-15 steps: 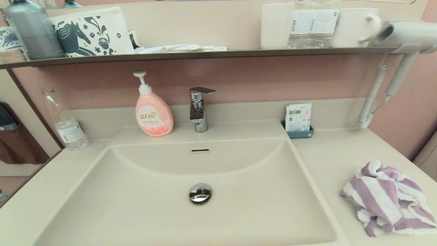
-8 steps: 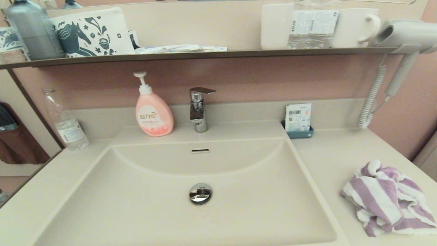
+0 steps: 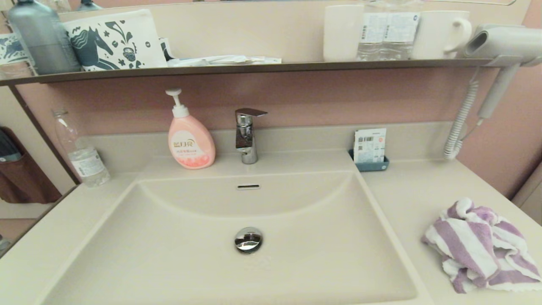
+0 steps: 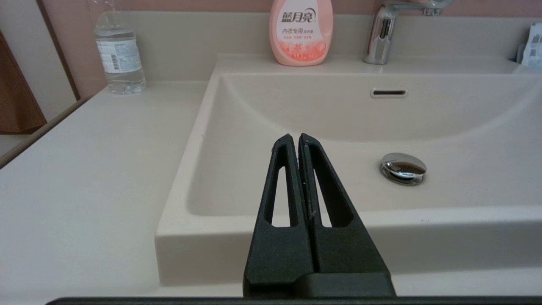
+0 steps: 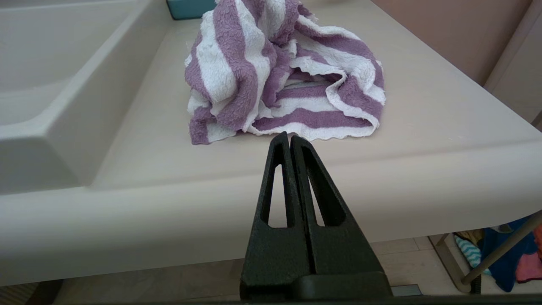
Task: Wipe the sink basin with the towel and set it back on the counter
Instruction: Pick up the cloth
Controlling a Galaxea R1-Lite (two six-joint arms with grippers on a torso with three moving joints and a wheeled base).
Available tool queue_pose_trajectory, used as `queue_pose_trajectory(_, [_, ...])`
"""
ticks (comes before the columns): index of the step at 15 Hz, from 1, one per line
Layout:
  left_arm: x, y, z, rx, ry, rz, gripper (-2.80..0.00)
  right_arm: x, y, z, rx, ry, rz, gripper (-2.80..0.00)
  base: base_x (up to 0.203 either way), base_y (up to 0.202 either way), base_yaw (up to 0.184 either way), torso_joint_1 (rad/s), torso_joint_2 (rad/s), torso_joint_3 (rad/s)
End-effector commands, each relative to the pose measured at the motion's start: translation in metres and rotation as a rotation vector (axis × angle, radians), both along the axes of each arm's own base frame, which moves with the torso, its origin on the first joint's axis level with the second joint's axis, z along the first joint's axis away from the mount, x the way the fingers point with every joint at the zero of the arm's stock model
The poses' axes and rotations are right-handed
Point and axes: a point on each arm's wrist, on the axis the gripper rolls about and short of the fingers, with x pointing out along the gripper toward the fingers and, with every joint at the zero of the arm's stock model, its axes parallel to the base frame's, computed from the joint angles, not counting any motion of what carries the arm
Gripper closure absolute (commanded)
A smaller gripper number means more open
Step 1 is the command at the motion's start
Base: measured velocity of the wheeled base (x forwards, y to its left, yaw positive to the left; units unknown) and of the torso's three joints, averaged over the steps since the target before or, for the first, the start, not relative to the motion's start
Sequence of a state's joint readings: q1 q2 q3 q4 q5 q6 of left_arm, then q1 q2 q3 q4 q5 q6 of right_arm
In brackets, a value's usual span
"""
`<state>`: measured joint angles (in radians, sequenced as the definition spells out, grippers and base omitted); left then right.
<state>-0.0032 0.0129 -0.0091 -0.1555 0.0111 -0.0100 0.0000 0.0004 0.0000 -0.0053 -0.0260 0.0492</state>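
Observation:
A crumpled purple-and-white striped towel lies on the cream counter to the right of the sink basin; the right wrist view shows the same towel. The basin has a chrome drain plug and an overflow slot. My right gripper is shut and empty, hanging off the counter's front edge short of the towel. My left gripper is shut and empty, in front of the basin's near rim, left of the drain plug. Neither gripper shows in the head view.
A chrome faucet and a pink soap dispenser stand behind the basin. A water bottle stands at the back left, a small blue card holder at the back right. A dark shelf above holds cups and bottles; a hair dryer hangs right.

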Motion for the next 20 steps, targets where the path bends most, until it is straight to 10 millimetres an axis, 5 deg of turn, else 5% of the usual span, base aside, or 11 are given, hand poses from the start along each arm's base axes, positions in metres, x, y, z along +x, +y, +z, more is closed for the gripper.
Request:
queue_pose_trajectory(1, [0.0003,0.0000,-0.0070,-0.012,0.039,0.000,0.00,0.0000,0.0000,0.0001,0.000,-0.001,0.000,0.00,0.000,0.000,0.000,0.000,0.00,0.000])
queue_pose_trajectory(20, [0.0007,0.0000,-0.0108,-0.075,0.076,-0.010,0.00,-0.0023,0.0000,0.0068,-0.004,-0.011,0.001,0.00,0.000,0.000,0.000,0.000,0.00,0.000])
